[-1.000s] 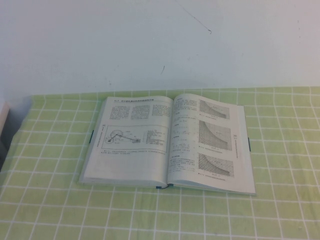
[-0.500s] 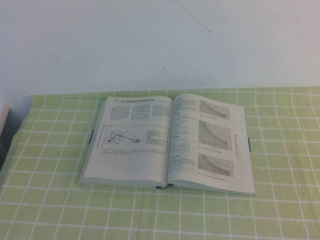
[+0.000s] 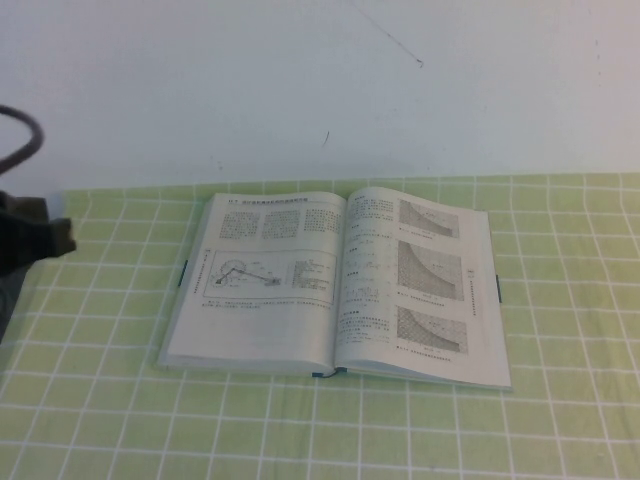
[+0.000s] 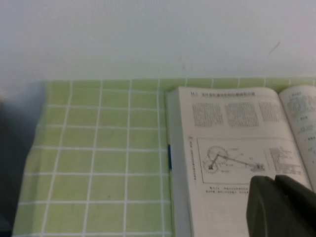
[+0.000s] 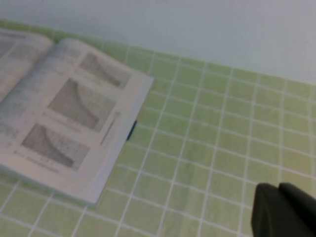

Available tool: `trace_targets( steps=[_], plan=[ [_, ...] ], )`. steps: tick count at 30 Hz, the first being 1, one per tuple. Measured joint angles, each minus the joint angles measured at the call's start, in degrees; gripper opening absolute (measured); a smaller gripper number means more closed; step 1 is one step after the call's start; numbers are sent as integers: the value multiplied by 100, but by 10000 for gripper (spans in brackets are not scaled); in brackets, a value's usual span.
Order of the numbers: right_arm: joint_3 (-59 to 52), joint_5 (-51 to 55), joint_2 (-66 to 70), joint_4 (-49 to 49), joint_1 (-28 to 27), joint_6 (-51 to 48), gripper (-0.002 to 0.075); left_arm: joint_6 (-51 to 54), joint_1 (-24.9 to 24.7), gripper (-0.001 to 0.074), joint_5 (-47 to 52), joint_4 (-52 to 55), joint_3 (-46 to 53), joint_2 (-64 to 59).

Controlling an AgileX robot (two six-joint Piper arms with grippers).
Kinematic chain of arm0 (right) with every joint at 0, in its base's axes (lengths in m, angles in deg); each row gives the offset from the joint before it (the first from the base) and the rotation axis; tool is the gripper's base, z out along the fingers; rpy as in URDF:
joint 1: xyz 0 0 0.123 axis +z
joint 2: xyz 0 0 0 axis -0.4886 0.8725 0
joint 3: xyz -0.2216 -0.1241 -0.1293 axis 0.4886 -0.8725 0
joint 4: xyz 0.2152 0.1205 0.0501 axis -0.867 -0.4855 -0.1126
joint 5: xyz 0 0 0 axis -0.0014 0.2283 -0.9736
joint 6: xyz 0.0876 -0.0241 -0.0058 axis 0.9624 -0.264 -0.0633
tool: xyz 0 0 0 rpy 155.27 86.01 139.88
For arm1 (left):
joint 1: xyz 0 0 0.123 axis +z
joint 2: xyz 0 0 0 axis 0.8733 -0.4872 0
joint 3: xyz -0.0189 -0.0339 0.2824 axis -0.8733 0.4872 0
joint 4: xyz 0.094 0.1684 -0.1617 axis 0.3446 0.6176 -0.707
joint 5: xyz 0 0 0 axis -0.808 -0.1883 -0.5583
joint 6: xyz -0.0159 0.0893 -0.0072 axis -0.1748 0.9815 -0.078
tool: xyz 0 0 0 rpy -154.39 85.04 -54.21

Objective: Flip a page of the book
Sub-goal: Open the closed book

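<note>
My left arm is just coming in at the left edge of the high view, and my left pincer [image 4: 279, 207] hangs high up, off to the left of the book [image 3: 335, 285], not touching it. Its two dark fingertips [image 4: 261, 200] sit tight against each other in the left wrist view, so I read it as pressed together, holding nothing.

The book lies open and flat in the middle of the counter [image 3: 560, 400], on the green checked cloth [image 3: 100, 400], spine running away from me. The left page [image 3: 265, 280] carries text blocks and a mechanism diagram; the right page [image 3: 415, 285] carries a text column and three grey graphs. Every page lies down flat, none lifted, so the turn has not begun: this is the approach.

My right pincer [image 5: 286, 210] is out of the high view altogether. In its own wrist view it hovers above bare cloth, well apart from the book's right edge [image 5: 121, 131], pressed shut and empty. It is on the move.

Next, as I judge it, I need a fingertip at the outer edge or corner of one page, to catch a single sheet and not a whole wad, then lift and sweep it across the spine. The risk is creasing the paper or dragging the whole book over the cloth.
</note>
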Motion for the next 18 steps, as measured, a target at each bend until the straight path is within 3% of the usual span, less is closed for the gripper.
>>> trace_targets(
  steps=[7,15,18],
  plan=[
    [744,569,1828,-1331,0,-1458,6,1275,0,-4,428,-1489,-1096,-1990],
    [1364,569,3509,-2713,0,-2888,225,1792,-364,-4,389,-1716,-1958,-3584],
    [1532,543,4003,-3164,52,-3301,270,1885,-511,-4,363,-1707,-2098,-4005]
  ],
)
